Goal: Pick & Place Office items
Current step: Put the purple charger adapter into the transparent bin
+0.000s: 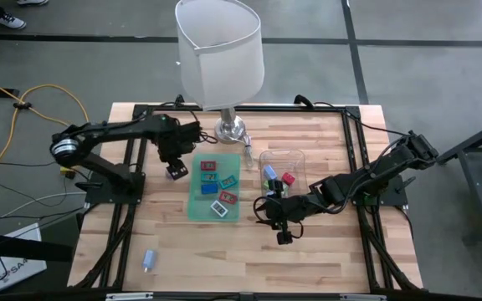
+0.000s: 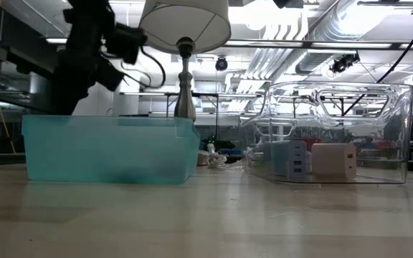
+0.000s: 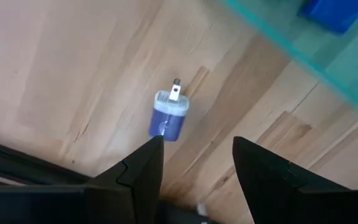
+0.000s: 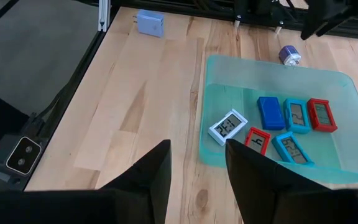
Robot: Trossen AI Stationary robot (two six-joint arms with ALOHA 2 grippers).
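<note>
- The left gripper (image 1: 176, 170) hangs at about 10 o'clock of the table centre, just off the 9 o'clock edge of the green tray (image 1: 193, 201); its fingers (image 3: 138, 168) stand apart with nothing between them
- A blue plug adapter (image 3: 169, 117) lies on the bare wooden table (image 1: 325, 259) beyond those fingers, prongs pointing away, untouched
- The right gripper (image 1: 284, 237) sits at about 5 o'clock of the table centre, jaws parted and empty
- The green tray holds small flat clocks: a white one (image 4: 228, 127), a dark blue one (image 4: 269, 112), two teal ones (image 4: 296, 116) and two red ones (image 4: 321, 116)
- A clear bin (image 1: 298, 155) at 3 o'clock of the green tray holds several chargers (image 2: 333, 160)
- A light blue charger (image 1: 150, 260) lies alone near the table's 7 o'clock corner
- A lamp (image 1: 221, 52) stands at 12 o'clock
</note>
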